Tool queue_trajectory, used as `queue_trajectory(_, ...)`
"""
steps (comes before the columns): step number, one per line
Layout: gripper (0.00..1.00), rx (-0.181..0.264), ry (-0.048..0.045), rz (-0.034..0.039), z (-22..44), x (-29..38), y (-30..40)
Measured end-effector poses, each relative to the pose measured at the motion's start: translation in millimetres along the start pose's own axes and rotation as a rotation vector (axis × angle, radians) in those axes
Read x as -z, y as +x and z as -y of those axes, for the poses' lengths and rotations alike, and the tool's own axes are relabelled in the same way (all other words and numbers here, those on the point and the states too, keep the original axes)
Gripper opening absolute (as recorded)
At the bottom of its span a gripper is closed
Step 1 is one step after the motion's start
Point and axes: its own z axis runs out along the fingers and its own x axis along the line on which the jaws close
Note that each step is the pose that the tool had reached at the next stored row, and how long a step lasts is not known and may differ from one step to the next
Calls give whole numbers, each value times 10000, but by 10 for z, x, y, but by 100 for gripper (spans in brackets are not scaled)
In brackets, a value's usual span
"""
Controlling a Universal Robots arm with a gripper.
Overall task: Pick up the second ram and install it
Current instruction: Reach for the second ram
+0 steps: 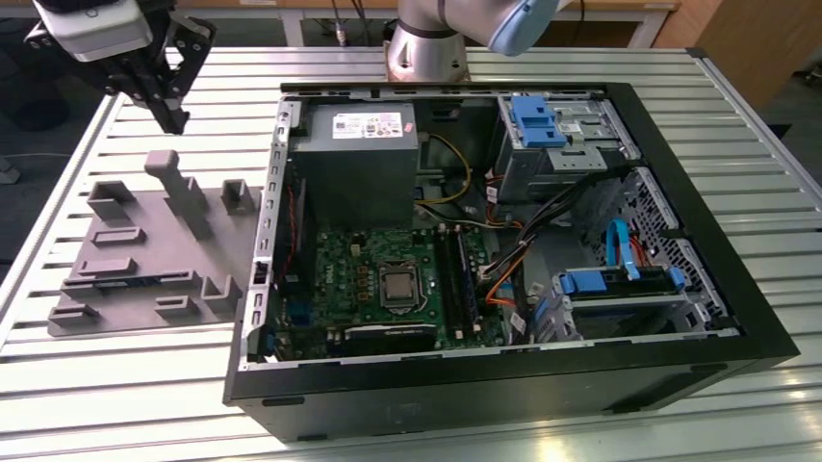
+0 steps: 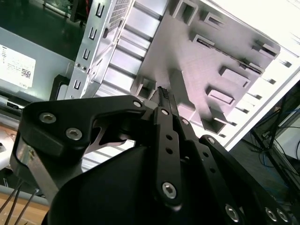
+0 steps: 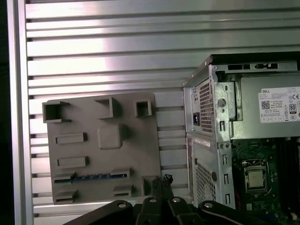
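Observation:
The second ram is a thin blue stick lying in a slot of the grey fixture plate. In the exterior view the ram sits near the plate's front edge. My gripper hangs above the table's far corner at the exterior view's left, behind the plate and well apart from the ram. Its fingers meet at the tip with nothing between them, and the second wrist view shows the gripper shut over the plate. The black memory slots run along the green motherboard.
The open black computer case lies on the slatted metal table. It holds a grey power supply, blue drive brackets and loose cables. Raised grey blocks stand on the fixture plate. The case wall borders the plate.

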Motion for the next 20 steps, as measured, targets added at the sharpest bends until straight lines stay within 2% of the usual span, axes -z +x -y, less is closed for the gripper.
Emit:
queue_trajectory(4, 11, 4, 1, -1, 69, 2, 74)
queue_trajectory(8, 11, 6, 2, -1, 111, 1, 169)
queue_trajectory(16, 11, 5, 0, 0, 139, 4, 499)
queue_trajectory(20, 11, 7, 1, -1, 140, 5, 516)
